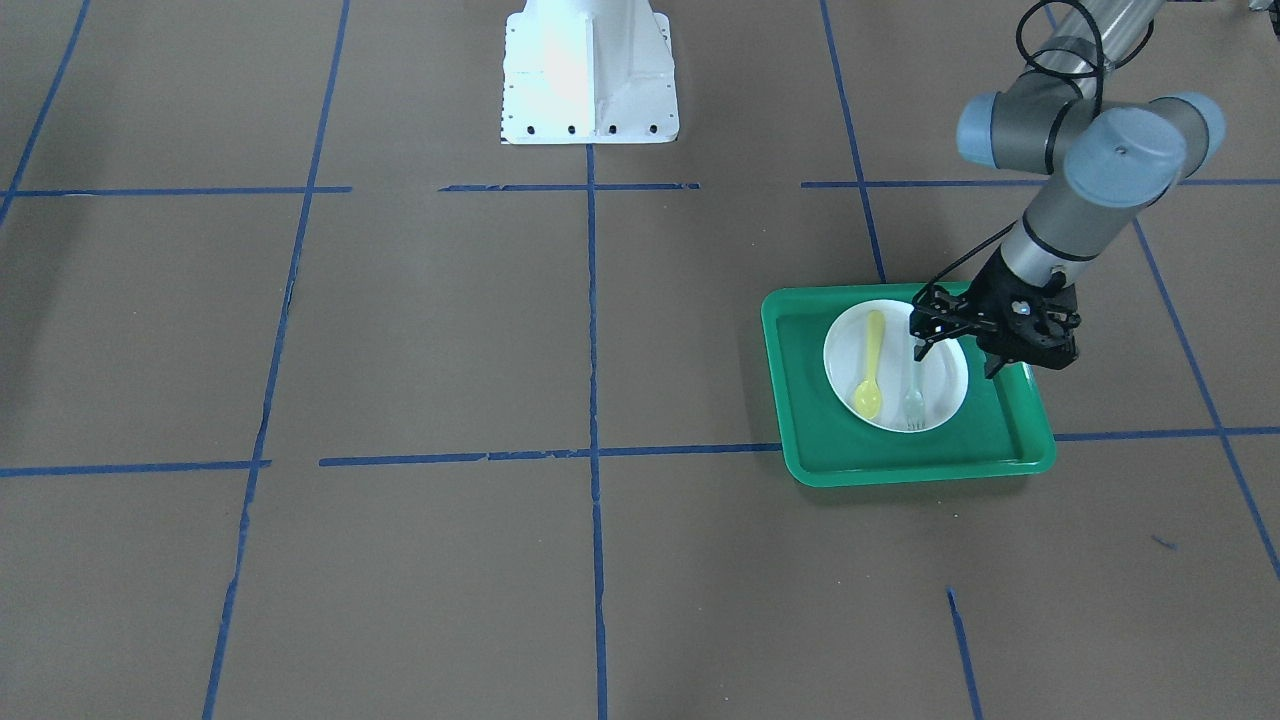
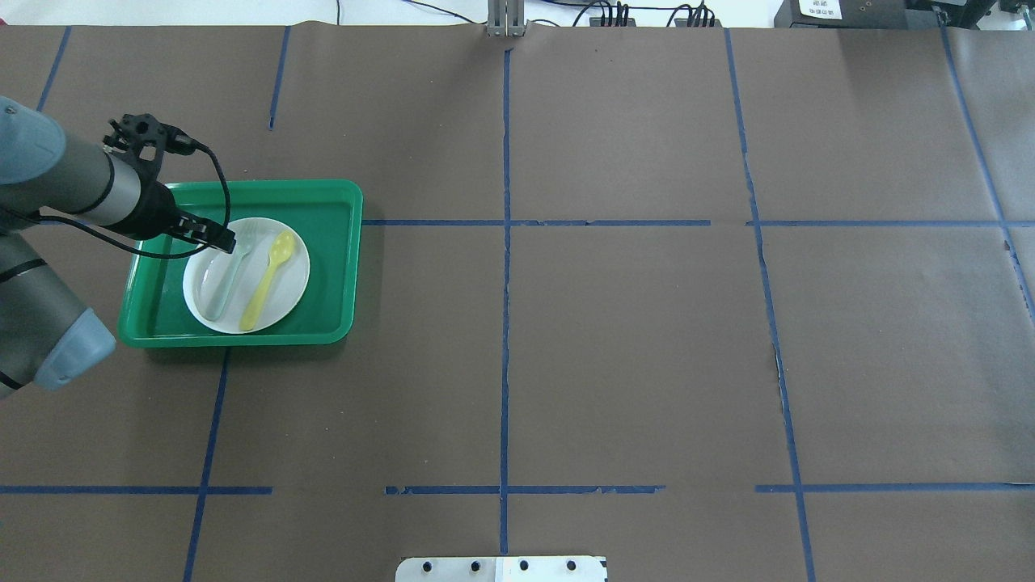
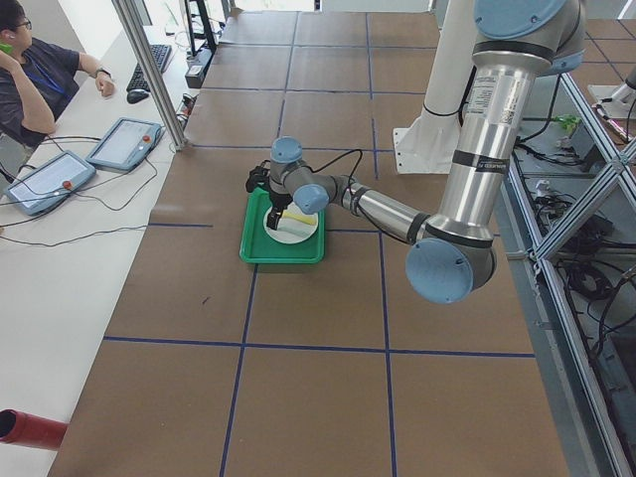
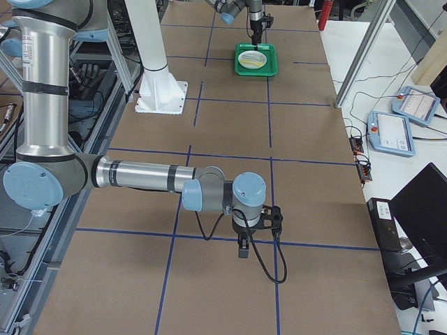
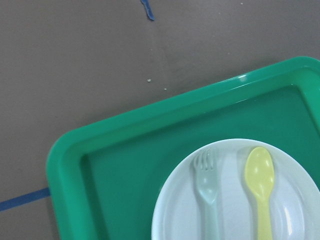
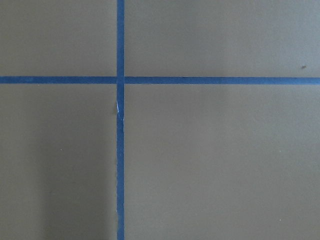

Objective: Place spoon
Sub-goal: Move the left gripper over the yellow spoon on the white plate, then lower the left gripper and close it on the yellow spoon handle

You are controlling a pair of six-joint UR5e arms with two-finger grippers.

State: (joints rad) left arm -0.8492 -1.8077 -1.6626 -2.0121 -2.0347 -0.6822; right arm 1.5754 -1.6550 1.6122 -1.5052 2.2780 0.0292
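Spoon [image 1: 869,372] on plate [image 1: 893,345], left pincer [image 1: 955,360] hovering above

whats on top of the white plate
A yellow spoon and a pale green fork lie side by side on the white plate, apart. The left gripper above it hides the fork's handle end in the front view.

Pointing down, left pincer [image 1: 920,345] and right pincer [image 4: 242,252] hover.

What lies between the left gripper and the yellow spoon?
The pale green fork, lying on the white plate beside the spoon, nearly parallel to it. The overhead view shows this.
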